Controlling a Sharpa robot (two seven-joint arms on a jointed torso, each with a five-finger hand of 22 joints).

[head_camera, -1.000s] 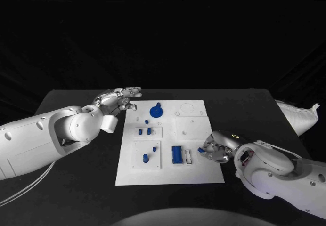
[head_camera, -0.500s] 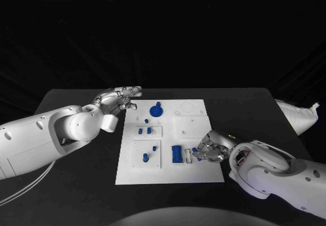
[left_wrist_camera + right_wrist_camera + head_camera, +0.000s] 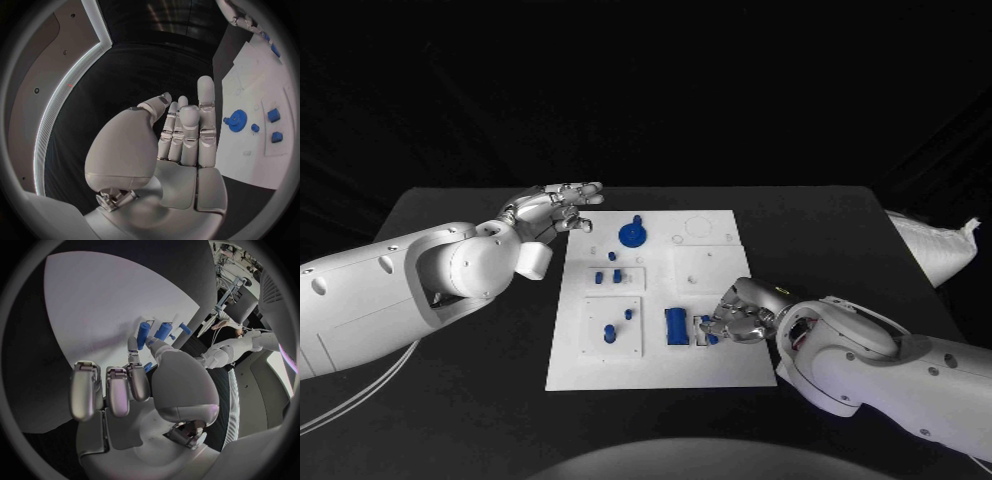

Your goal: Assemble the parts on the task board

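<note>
On the task board [image 3: 661,370], lower right: right hand [image 3: 740,318] pinches a small blue part [image 3: 711,338], just beside the upright blue block [image 3: 676,327] and white slot lying toward the board's middle. Left hand [image 3: 554,209]: fingers spread, empty, well apart at far-left edge.
</note>
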